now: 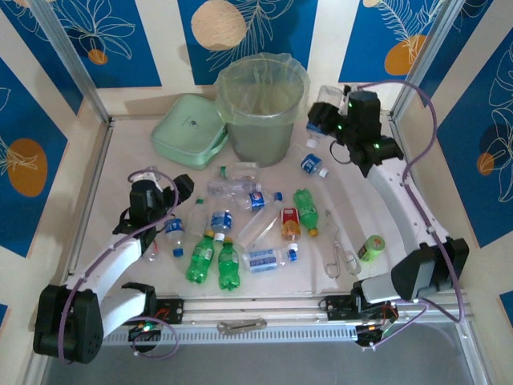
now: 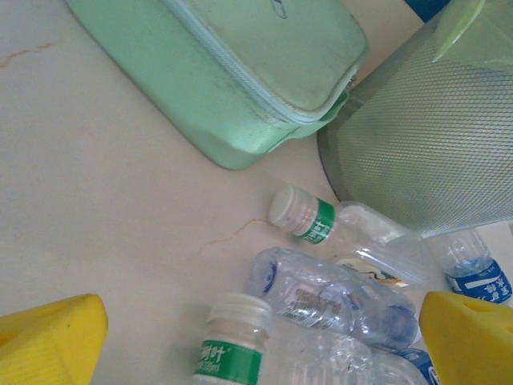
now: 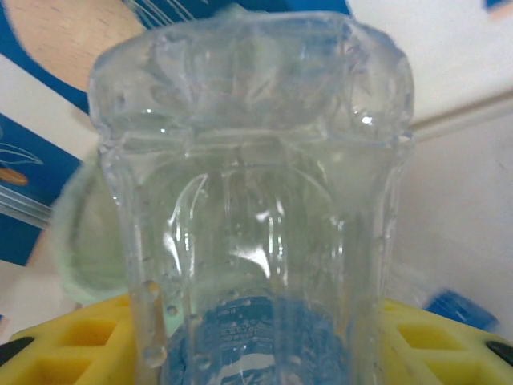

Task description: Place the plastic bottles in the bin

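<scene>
One clear bottle (image 3: 256,224) is up in the right claw (image 1: 325,116), pinched just right of the bin (image 1: 260,132), not over it yet. Roughly a dozen bottles (image 1: 256,228) lie on the counter (image 1: 120,160); the left claw (image 1: 180,196) hangs wide above them, empty.

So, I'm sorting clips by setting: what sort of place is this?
Probably a robot test cell in a lab: aluminium frame posts, printed blue backdrop panels, and two arms bolted to a table strewn with plastic bottles.
</scene>
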